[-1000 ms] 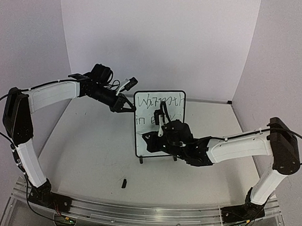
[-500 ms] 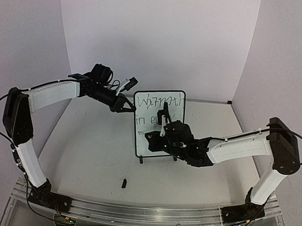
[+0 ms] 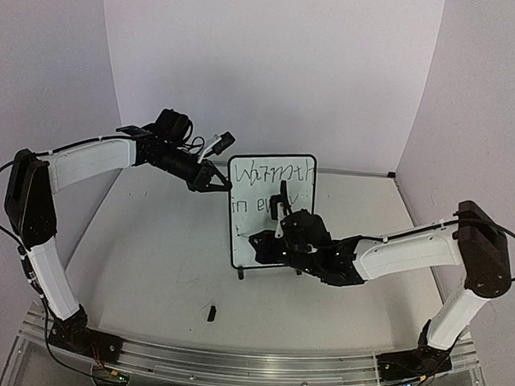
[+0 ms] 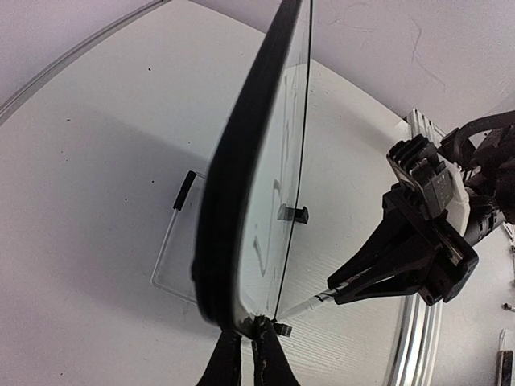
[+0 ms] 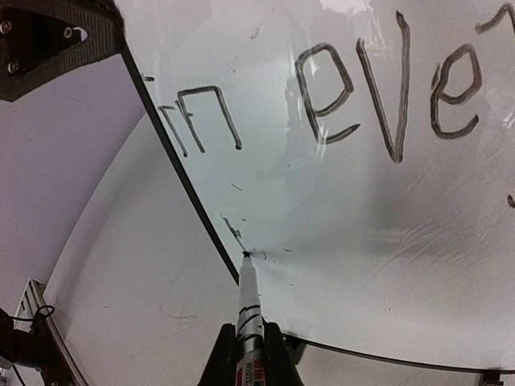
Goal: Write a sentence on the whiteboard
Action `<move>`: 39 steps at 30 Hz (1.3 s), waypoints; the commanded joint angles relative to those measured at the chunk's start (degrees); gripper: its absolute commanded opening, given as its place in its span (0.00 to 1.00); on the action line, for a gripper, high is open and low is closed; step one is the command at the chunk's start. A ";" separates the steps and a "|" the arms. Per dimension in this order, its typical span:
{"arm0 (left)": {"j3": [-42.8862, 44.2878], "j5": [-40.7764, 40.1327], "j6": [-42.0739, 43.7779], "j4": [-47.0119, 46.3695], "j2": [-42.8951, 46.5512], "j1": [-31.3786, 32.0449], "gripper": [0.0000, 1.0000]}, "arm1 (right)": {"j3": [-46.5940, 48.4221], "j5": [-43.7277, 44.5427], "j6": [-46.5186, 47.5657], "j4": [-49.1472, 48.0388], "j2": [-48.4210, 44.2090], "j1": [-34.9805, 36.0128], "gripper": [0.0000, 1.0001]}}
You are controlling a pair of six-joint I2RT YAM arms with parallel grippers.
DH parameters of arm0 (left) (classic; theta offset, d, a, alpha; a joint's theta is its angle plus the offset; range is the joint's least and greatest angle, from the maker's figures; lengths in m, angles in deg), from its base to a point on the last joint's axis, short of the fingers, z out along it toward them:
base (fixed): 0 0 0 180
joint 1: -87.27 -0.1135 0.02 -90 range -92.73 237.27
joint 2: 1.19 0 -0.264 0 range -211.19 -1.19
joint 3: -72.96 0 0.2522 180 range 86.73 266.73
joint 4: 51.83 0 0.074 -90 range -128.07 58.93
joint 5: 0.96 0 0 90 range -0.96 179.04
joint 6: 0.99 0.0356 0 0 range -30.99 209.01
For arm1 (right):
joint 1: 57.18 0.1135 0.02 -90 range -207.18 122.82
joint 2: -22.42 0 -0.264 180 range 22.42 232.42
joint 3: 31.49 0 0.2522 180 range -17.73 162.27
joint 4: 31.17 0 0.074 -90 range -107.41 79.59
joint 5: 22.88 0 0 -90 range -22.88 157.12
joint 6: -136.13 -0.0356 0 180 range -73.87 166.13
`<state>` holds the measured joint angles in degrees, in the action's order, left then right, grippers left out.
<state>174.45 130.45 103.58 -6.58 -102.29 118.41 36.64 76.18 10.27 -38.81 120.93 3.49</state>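
Note:
The whiteboard stands upright mid-table, black-framed and glossy. The sentence on it reads "Warmth" on top, with "in every" below, partly hidden by my right arm. My left gripper is shut on the board's upper left frame; in the left wrist view the whiteboard is edge-on in the left gripper. My right gripper is shut on a white marker. The marker's tip touches the whiteboard near its lower left edge, below the sentence. My right gripper sits just behind.
A small black cap lies on the table in front of the board. The board's black foot rests on the tabletop. A metal rail runs along the near edge, and purple walls close in the back and sides.
My right gripper has slid down and slightly right along the board with the marker, uncovering more of the second line. The left arm and the board have not moved.

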 commanded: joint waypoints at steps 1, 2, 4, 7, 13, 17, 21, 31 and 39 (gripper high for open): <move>-0.71 -2.57 2.58 1.43 1.87 0.33 0.00 | -0.28 -0.89 -2.21 1.52 1.85 -0.54 0.00; -0.72 -2.56 2.58 1.43 1.85 0.33 0.00 | 0.01 -1.14 -2.36 1.65 2.24 -0.54 0.00; -0.77 -2.56 2.59 1.52 1.87 0.36 0.00 | 0.48 -1.37 -2.71 1.88 2.92 -0.50 0.00; -0.72 -2.60 2.59 1.49 1.93 0.33 0.00 | 0.65 -0.94 -2.89 1.95 3.03 -0.52 0.00; -0.62 -2.53 2.57 1.47 1.91 0.36 0.00 | 0.28 0.96 -2.23 1.88 1.21 -0.54 0.00; -0.63 -2.56 2.57 1.48 1.95 0.33 0.00 | -0.77 1.77 -2.01 0.02 -0.46 -0.53 0.00; -0.63 -2.52 2.59 1.48 1.93 0.32 0.00 | -1.84 2.02 -2.44 -2.74 -1.47 -0.49 0.00; -0.67 -2.52 2.58 1.51 2.03 0.34 0.00 | -3.80 4.46 -3.25 -4.13 -2.92 -0.51 0.00; -0.65 -2.47 2.57 1.47 1.92 0.35 0.00 | -4.86 5.29 -5.06 -1.50 -3.01 -0.52 0.00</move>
<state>174.44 130.45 103.58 -6.58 -102.29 118.41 32.61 78.59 6.69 -40.76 119.20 3.49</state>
